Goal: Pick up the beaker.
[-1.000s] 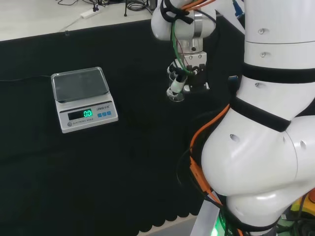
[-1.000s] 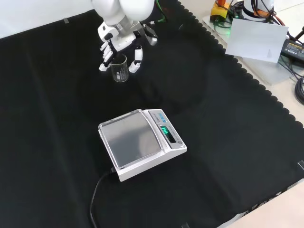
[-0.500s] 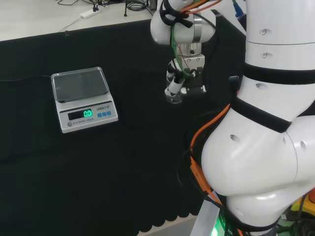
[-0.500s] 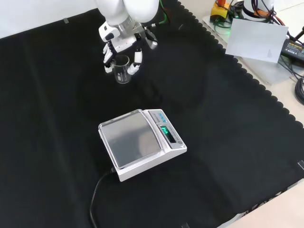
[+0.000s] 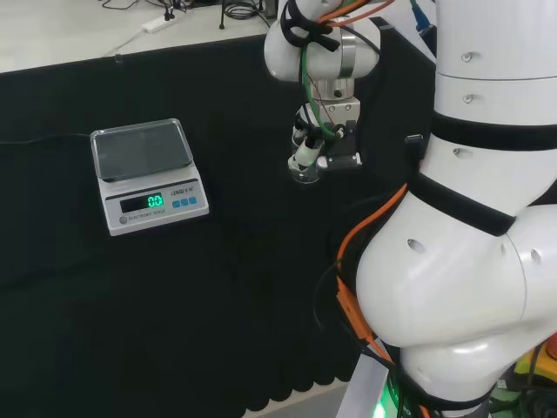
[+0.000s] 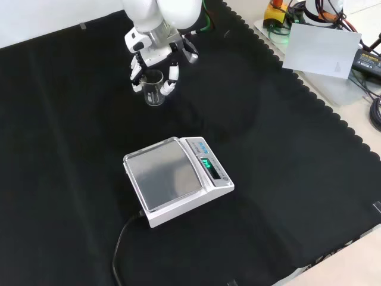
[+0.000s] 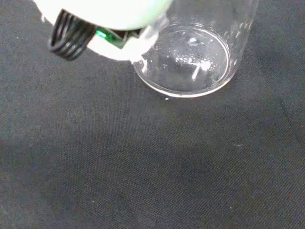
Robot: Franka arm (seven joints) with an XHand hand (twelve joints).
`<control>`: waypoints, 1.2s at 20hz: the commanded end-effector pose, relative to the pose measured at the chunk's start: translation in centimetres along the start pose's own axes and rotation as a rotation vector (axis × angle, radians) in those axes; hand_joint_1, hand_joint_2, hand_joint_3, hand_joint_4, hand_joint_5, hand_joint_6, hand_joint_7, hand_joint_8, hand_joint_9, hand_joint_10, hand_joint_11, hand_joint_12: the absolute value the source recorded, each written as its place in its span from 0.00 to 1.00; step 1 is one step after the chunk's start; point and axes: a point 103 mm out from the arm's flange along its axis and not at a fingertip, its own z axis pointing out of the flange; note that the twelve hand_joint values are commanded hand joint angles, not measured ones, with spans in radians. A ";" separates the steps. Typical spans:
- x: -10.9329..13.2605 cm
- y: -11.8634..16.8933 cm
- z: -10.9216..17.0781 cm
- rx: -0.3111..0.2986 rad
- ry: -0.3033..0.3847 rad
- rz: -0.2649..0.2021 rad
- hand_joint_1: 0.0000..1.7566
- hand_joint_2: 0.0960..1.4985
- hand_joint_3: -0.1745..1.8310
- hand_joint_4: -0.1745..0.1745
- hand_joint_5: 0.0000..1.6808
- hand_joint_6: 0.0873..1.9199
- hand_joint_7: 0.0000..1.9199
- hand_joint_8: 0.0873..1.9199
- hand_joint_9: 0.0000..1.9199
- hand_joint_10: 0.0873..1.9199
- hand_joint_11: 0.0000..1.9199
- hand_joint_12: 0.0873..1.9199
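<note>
Clear glass beaker (image 6: 153,88) upright just above the black cloth (image 6: 286,167), beyond the scale (image 6: 177,180) in the front view, hand (image 6: 152,59) above it with fingers (image 6: 171,76) curled down around both sides of its rim

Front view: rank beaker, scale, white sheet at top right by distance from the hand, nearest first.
1. beaker: between the fingers of the hand.
2. scale: lower, mid-cloth.
3. white sheet: off the cloth, far right.
</note>
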 end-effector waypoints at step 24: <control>4.2 -2.5 -9.3 -0.049 -0.080 -0.054 0.68 0.37 0.47 0.19 0.43 0.57 0.48 0.51 0.55 0.38 0.41 0.62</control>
